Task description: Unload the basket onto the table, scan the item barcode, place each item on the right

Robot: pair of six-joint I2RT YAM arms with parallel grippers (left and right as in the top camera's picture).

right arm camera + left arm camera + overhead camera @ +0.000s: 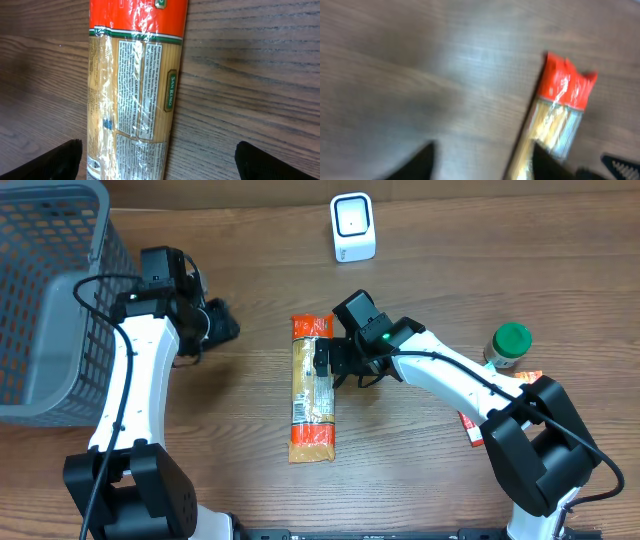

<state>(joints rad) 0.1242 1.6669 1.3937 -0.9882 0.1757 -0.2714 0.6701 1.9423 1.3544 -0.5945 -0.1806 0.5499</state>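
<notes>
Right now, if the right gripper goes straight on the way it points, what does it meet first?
The right gripper would first meet the spaghetti packet lying between its open fingers; depth is unclear.

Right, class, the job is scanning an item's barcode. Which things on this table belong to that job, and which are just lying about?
Belong to the job:
- spaghetti packet, lying flat mid-table
- white scanner, at the far edge

Just lying about:
- grey mesh basket
- green-lidded jar
- red packet, partly hidden under the right arm
</notes>
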